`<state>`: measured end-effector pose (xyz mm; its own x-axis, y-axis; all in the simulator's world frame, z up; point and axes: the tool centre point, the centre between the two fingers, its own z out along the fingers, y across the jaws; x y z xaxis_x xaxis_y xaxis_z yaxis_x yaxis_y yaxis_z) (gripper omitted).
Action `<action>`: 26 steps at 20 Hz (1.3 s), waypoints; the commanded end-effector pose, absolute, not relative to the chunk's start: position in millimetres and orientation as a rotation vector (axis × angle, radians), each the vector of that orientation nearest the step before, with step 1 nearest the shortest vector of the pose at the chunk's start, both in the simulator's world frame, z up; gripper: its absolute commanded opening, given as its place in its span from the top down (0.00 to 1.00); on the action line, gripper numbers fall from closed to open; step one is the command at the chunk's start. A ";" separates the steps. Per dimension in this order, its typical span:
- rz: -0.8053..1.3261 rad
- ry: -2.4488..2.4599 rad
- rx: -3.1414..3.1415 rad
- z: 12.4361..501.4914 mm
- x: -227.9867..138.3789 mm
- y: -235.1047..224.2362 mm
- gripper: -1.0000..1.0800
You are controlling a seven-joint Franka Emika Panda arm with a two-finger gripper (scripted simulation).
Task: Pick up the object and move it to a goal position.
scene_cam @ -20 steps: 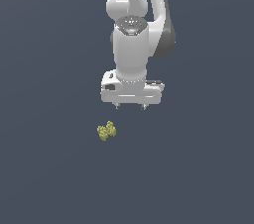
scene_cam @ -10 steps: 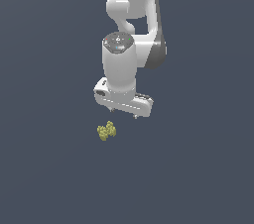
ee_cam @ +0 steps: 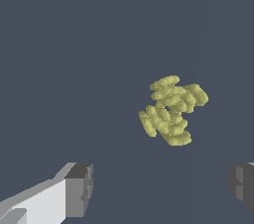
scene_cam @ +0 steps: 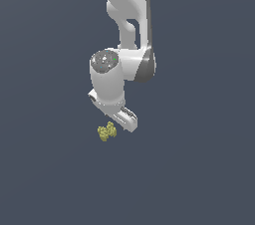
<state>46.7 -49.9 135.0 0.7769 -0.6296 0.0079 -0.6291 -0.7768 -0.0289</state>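
The object (scene_cam: 106, 131) is a small yellow-green knobbly cluster lying on the dark grey floor. In the wrist view the object (ee_cam: 171, 110) lies ahead of the two grey fingertips, apart from both. My white gripper (scene_cam: 119, 119) hangs just above and to the exterior view's right of it, turned at an angle. In the wrist view the gripper (ee_cam: 161, 188) is open, its fingers (ee_cam: 78, 190) spread wide with nothing between them. The fingertips are hidden behind the hand in the exterior view.
The arm's white links (scene_cam: 127, 20) rise behind the gripper towards the top of the exterior view. The flat dark grey floor (scene_cam: 50, 169) stretches all around.
The gripper has come down and swung towards the exterior view's left, rotating as it went, and now sits close over the object. The object has not moved.
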 end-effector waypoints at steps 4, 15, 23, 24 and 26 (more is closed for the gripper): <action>-0.012 1.301 -2.842 115.0 49.5 -69.5 0.04; -0.001 1.584 -2.711 92.5 51.3 -91.9 0.04; 0.000 1.607 -2.699 88.8 51.2 -93.9 0.04; 0.000 1.608 -2.699 86.7 51.1 -94.1 0.04; 0.000 1.609 -2.698 80.1 51.0 -94.1 0.04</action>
